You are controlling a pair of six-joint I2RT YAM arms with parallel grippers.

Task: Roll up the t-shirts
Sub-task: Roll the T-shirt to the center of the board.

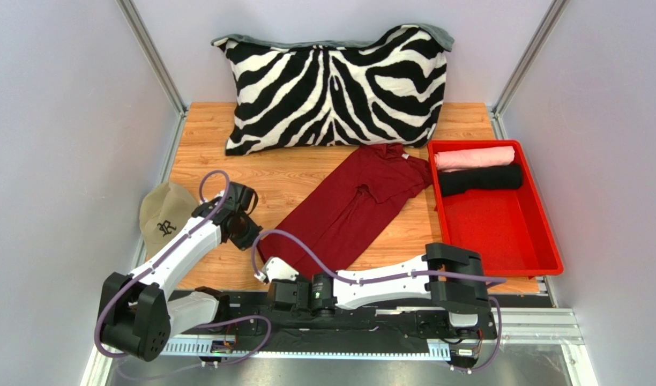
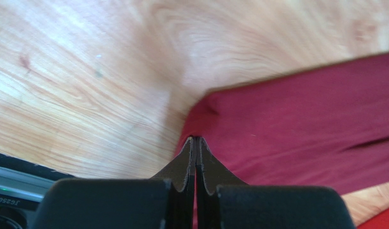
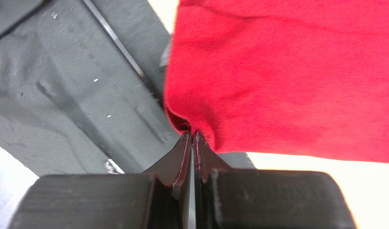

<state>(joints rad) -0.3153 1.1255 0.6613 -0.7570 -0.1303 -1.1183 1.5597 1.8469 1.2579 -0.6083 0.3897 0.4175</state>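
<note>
Roll-start step: left pincer [image 2: 196,143] and right pincer [image 3: 192,137] each pinched shut on a near hem corner of the maroon t-shirt [image 1: 347,205], folded long on the tabletop [image 1: 218,137] beside the red tray [image 1: 492,233]; next probably needs both turning the hem evenly toward the collar.

My surface [image 1: 295,173] is smooth, pale wood. The dark red t-shirt [image 1: 347,209] is soft, matt cloth. The red tray [image 1: 500,233] is shiny plastic.

Left gripper [image 2: 196,139] closed tight, right gripper [image 3: 191,134] closed tight, both arms stretched low.
</note>
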